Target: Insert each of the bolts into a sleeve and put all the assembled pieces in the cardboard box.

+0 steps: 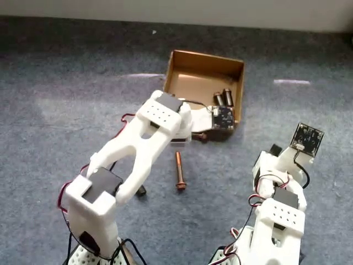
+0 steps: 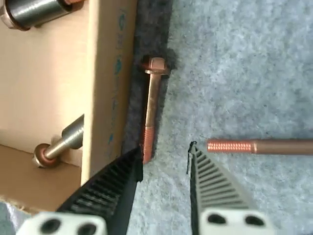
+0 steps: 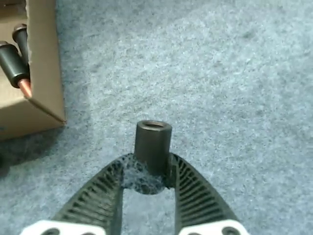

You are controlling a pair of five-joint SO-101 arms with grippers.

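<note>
The only writing about is some faint bluish print down the outer wall of the cardboard box point(image 2: 105, 88), too small and smudged to read. On the left, the left gripper point(image 2: 165, 154) hangs low just outside the box's near wall, its black ribbed jaws spread apart with nothing between them. One copper-coloured bolt point(image 2: 152, 107) lies flat on the grey carpet point(image 1: 55, 83) right alongside that wall. Its hex head points away from the claw, and its threaded end is just at the tip of the finger point(image 2: 122, 183) nearer the box. A second bolt point(image 1: 179, 171) of the same copper tone lies a little further out from the box, apart from the first and roughly at right angles to it. Inside the box, against the far side from the left arm, rest the assembled pieces point(image 1: 223, 98), dark grey sleeves with copper bolt ends poking out. Over to the right, well clear of the box, the right gripper point(image 3: 152, 169) is clamped on the lower part of a dark sleeve point(image 3: 153, 142). The sleeve is a short cylinder, standing upright with its threaded bore facing up.
</note>
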